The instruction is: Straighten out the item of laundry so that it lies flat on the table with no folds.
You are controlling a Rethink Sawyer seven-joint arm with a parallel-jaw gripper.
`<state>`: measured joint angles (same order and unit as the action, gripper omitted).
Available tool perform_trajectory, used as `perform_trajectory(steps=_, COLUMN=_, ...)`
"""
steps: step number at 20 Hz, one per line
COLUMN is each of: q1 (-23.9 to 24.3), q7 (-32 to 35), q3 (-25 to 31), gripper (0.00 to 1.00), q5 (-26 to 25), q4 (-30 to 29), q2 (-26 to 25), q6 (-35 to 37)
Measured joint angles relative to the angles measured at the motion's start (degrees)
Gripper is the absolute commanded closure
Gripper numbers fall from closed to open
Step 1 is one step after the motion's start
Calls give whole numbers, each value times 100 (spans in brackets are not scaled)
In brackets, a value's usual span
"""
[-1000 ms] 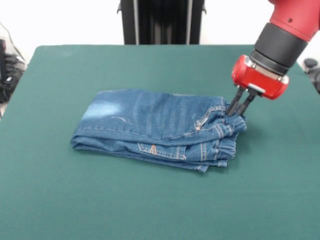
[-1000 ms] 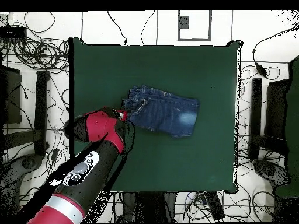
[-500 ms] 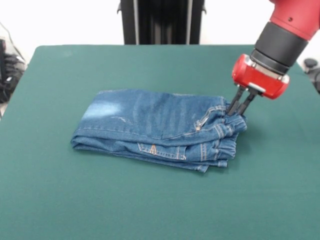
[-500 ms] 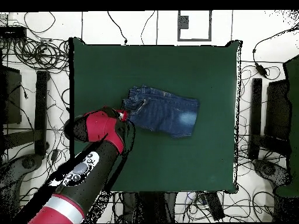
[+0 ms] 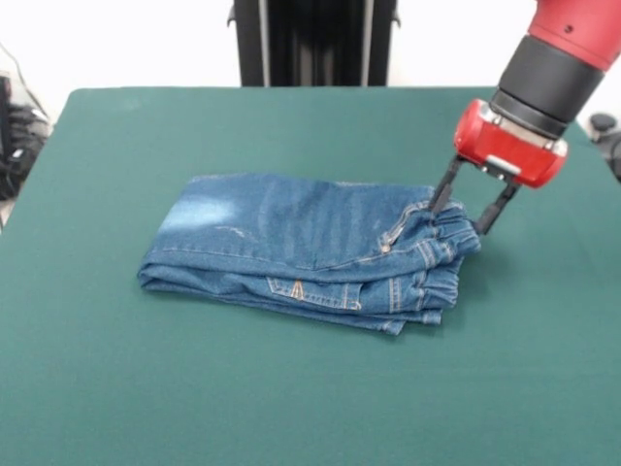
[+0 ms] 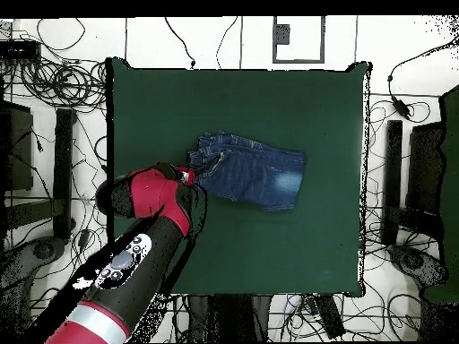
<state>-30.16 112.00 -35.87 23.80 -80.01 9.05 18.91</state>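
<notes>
Gripper: the gripper (image 5: 469,207) hangs from the red and black arm (image 5: 543,78) with its two dark fingers (image 5: 443,189) spread apart, holding nothing; one finger stands at the far side of the gathered waistband, the other just off its end, over bare cloth.
Gripper from above: in the overhead view the arm's red wrist covers most of the gripper (image 6: 189,174), which sits at the waistband end of the garment.
Jeans: the item of laundry (image 5: 310,250) is a small pair of blue denim jeans, folded over on itself in layers, with stacked edges showing along its near side in the front view.
Waistband: the elastic, puckered waistband (image 5: 441,260) lies at the end nearest the gripper.
Faded patch: a whitish patch (image 5: 202,211) sits at the opposite end.
Stitching: orange-tan seams show on the near edge.
Place: the jeans lie around the middle of the table (image 5: 291,388), well apart from all four edges; in the overhead view they sit slightly farther from the edge the arm crosses.
</notes>
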Motion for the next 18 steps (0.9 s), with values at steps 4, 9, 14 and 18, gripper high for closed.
perform_trajectory(steps=4, q1=22, q7=0, q3=-1, gripper=0, q5=2, q4=-2, q2=71, q6=0)
perform_trajectory(steps=9, q1=35, q7=1, q3=0, gripper=0, q5=6, q4=-7, q2=120, q6=0)
perform_trajectory(steps=14, q1=35, q7=1, q3=-1, gripper=0, q5=21, q4=-7, q2=166, q6=0)
perform_trajectory(steps=18, q1=37, q7=1, q3=0, gripper=0, q5=38, q4=-8, q2=167, q6=0)
